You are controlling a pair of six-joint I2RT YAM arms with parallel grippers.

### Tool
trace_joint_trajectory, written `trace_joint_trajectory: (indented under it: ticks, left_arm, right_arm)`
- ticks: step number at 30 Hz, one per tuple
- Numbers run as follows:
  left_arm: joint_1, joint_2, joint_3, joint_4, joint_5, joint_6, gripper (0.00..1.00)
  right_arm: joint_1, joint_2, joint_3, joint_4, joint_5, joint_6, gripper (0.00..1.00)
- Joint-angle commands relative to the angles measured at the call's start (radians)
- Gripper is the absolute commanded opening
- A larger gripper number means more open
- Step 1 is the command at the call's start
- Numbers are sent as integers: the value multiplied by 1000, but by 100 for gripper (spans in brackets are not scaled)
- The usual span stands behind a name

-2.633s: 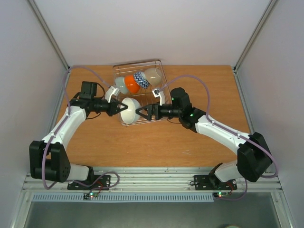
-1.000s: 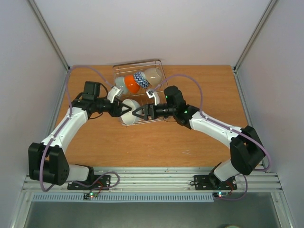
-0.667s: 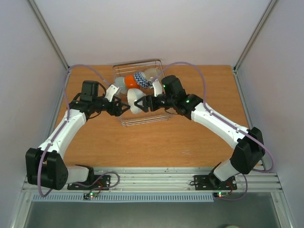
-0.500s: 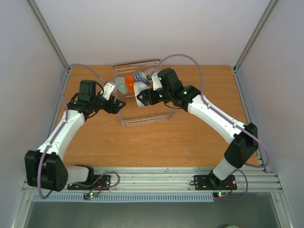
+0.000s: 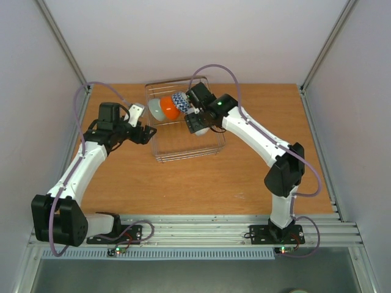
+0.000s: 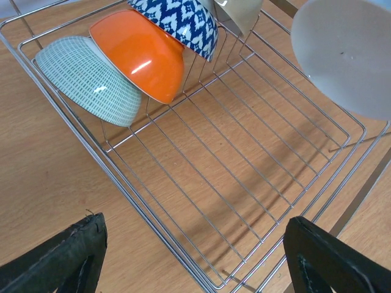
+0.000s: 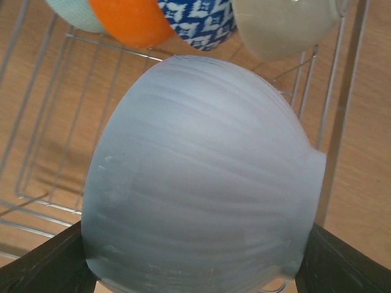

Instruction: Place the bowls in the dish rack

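Right gripper (image 7: 194,256) clamped across the white bowl (image 7: 201,165), one finger on each side. The bowl is held on its side over the right half of the dish rack (image 5: 183,145), towards the rack's far end. Left gripper (image 5: 144,133) spread wide with nothing between its fingers, just off the rack's left edge. Four bowls lean in a row along the rack's far end, left side to right: pale green bowl (image 6: 88,79), orange bowl (image 6: 142,56), zigzag bowl (image 6: 183,21), cream bowl (image 6: 241,11). Rack stands on the wooden table (image 5: 183,183).

Along the far end of the dish rack (image 6: 122,183) lean the pale green bowl (image 6: 91,82), orange bowl (image 6: 143,58), zigzag bowl (image 6: 180,21) and cream bowl (image 6: 238,12). A white bowl (image 6: 348,55) hangs above its right rim. The left gripper (image 6: 195,229) gapes wide, empty.
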Motion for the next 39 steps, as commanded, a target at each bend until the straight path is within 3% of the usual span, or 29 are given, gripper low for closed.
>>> trace_joint_trajectory:
  ticks: [1, 12, 30, 32, 36, 39]
  left_arm:
    - [4, -8, 5, 48, 14, -3, 79]
    - [5, -9, 5, 48, 10, 1, 80]
    - [8, -11, 3, 50, 26, 4, 80]
    - [9, -12, 2, 50, 26, 4, 80]
    - [12, -11, 1, 49, 27, 6, 80]
    - [13, -10, 1, 50, 29, 6, 80]
  right_arm:
    - [24, 71, 112, -93, 150, -44, 1]
    - [75, 372, 456, -322, 357, -56, 1]
    - [75, 568, 554, -457, 428, -46, 2]
    - [75, 582, 558, -454, 424, -44, 6]
    - [75, 611, 571, -456, 422, -41, 32]
    - [75, 625, 570, -456, 419, -38, 44]
